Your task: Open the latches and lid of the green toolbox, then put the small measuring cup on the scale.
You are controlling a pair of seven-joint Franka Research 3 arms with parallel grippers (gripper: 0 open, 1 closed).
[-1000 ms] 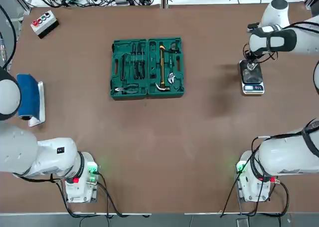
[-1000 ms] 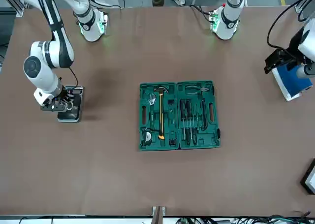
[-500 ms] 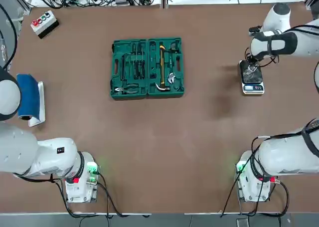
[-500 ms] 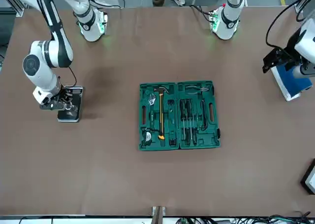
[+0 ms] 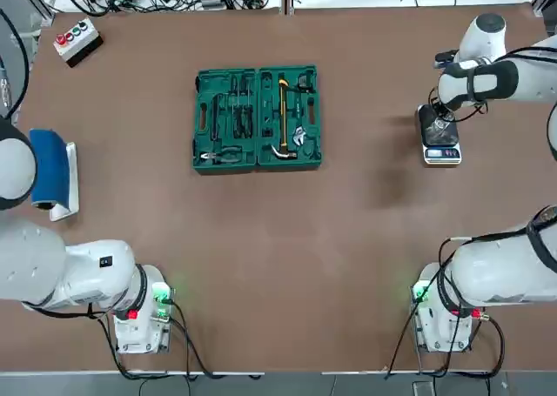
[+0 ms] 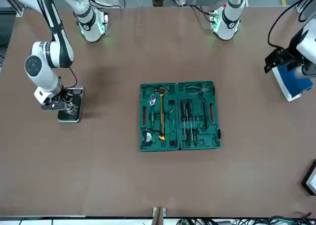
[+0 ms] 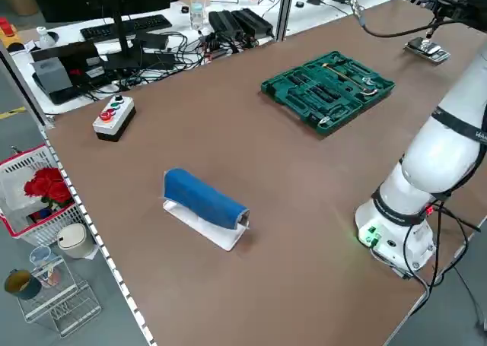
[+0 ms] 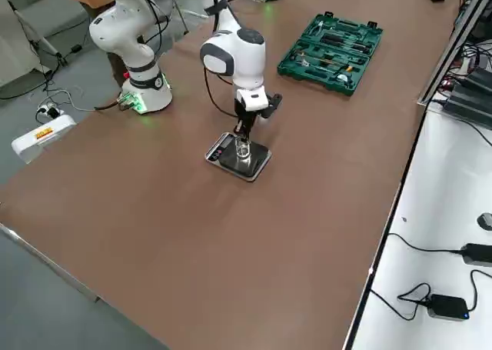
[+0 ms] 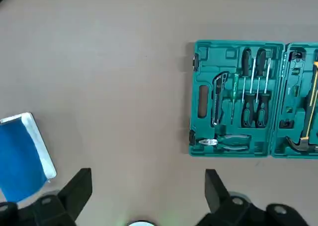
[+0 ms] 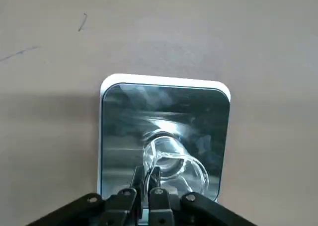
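Observation:
The green toolbox (image 5: 257, 117) lies open and flat at the table's middle. Its lid (image 5: 226, 120) with pliers and screwdrivers is folded out toward the robot's left, beside the half with the yellow-handled hammer (image 5: 282, 116). The scale (image 5: 439, 140) sits at the far right. Directly over it my right gripper (image 10: 146, 179) is shut on the rim of the small measuring cup (image 10: 176, 164). The clear cup (image 8: 243, 151) stands upright at the scale's dark platform (image 10: 164, 116). My left gripper (image 9: 147, 172) is open and empty, raised at the left side of the table.
A blue roll on a white stand (image 5: 52, 171) lies at the left edge. A grey box with coloured buttons (image 5: 77, 39) sits at the far left corner. Cables run along the far edge. Bare brown tabletop lies between the toolbox and the scale.
The right arm's upper links have shifted slightly while its gripper stays over the scale with the cup. The left arm and toolbox have not moved.

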